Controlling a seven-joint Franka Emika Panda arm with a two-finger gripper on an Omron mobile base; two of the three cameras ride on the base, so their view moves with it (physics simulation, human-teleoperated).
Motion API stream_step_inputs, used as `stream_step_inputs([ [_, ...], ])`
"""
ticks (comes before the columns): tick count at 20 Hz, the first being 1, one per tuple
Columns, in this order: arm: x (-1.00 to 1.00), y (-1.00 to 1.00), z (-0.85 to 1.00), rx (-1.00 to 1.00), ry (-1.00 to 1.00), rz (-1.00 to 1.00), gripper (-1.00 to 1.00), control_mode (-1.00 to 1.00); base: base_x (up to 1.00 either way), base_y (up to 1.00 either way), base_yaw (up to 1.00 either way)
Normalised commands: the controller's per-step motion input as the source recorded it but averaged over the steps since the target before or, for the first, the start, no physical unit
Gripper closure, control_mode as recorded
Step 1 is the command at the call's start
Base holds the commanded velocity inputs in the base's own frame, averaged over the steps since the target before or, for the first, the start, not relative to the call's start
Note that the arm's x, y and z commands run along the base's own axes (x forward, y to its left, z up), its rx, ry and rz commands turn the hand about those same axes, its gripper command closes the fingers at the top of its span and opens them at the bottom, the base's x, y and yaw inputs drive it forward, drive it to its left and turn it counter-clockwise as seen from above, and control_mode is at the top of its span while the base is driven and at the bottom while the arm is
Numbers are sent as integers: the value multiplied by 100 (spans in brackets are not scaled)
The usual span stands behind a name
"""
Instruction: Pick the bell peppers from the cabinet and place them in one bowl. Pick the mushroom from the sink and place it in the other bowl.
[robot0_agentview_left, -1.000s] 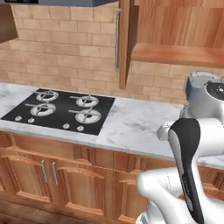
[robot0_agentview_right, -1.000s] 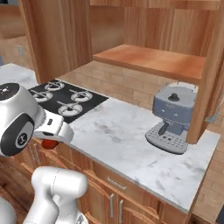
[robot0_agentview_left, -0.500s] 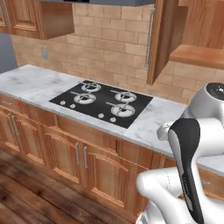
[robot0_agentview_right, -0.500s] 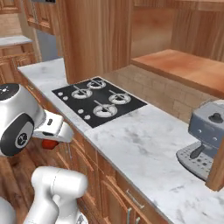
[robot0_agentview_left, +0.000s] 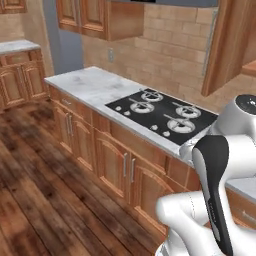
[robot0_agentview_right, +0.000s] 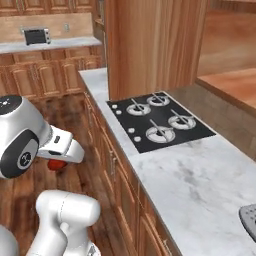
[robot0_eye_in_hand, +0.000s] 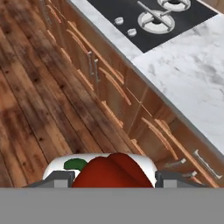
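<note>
Because we carry it low over the dark plank floor (robot0_eye_in_hand: 39, 100) while the base drives, the glossy red rounded bell pepper (robot0_eye_in_hand: 111, 174) with its dark green stem sits clamped between our gripper's (robot0_eye_in_hand: 113, 178) fingers, which close on its sides. Beyond it runs the white marble counter (robot0_agentview_right: 195, 180) with the black four-burner stovetop (robot0_agentview_right: 160, 120) above brown wooden drawers (robot0_eye_in_hand: 131, 109). We judge the pepper is bound for a bowl.
</note>
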Motion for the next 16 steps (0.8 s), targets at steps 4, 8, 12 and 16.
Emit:
stream_step_inputs([
  [4, 0, 0, 0, 0, 0, 0, 100, 100, 0, 5, 50],
  [8, 0, 0, 0, 0, 0, 0, 100, 100, 0, 6, 50],
  [12, 0, 0, 0, 0, 0, 0, 100, 100, 0, 6, 50],
  [16, 0, 0, 0, 0, 0, 0, 100, 100, 0, 7, 50],
])
